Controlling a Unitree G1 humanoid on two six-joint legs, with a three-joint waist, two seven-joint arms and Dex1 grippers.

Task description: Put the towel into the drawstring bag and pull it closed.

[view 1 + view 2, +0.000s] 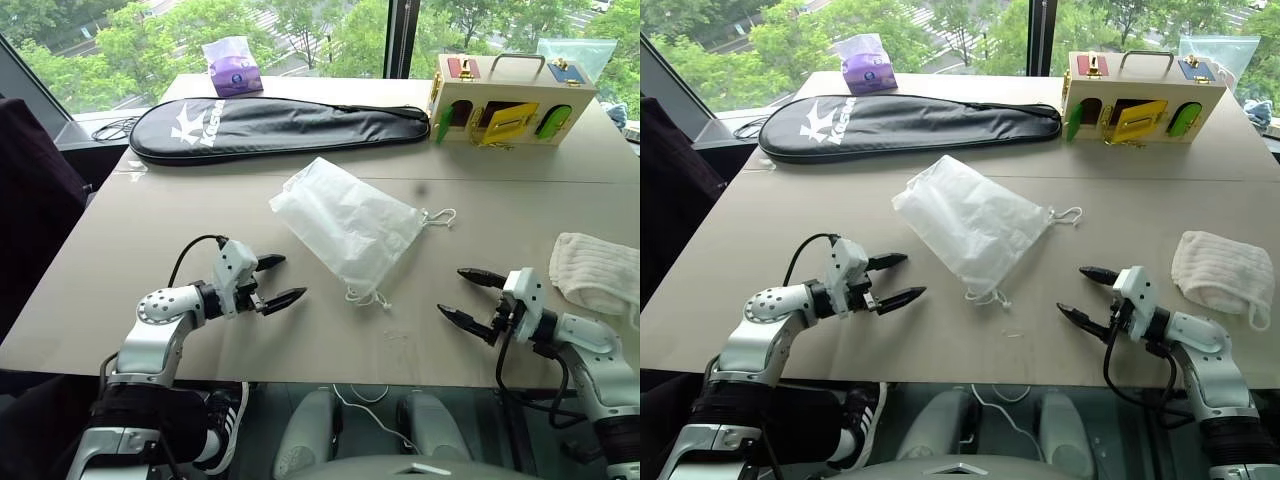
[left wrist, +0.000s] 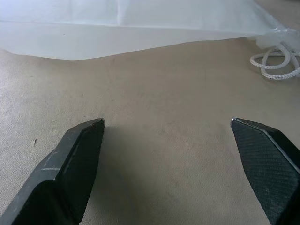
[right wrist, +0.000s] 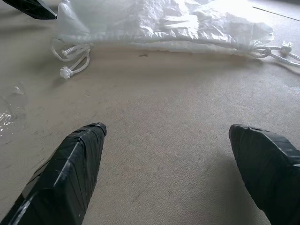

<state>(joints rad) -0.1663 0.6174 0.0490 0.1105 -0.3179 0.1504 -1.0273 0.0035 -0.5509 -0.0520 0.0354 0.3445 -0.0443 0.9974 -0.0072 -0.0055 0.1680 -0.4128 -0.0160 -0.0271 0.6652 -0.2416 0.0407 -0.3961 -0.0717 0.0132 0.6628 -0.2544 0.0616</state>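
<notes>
Towel (image 1: 598, 272) and drawstring bag (image 1: 343, 224) are both lying on the tan worktop (image 1: 150, 215), well apart from one another. The cream, ribbed towel is sitting crumpled near the worktop's right edge, just beyond the right end effector (image 1: 472, 296). The thin white bag is lying flat and slanted in the middle of the worktop, its gathered mouth pointing toward the robot's right, with one white cord (image 1: 438, 217) looping out at the far corner of the mouth and another cord bunching at the near corner.

The left end effector (image 1: 277, 281) is hovering low over the worktop near the bag's near-left side, its two black fingers (image 2: 70, 164) spreading wide and gripping nothing. The right end effector is sitting between the bag's mouth and the towel, pointing toward the bag, fingers likewise standing wide apart and empty.

Farther back, a long black racket case (image 1: 270, 126) is stretching across the worktop, a purple tissue pack (image 1: 233, 68) is resting behind it, and a wooden latch box (image 1: 512, 98) with coloured doors is standing at the far right.
</notes>
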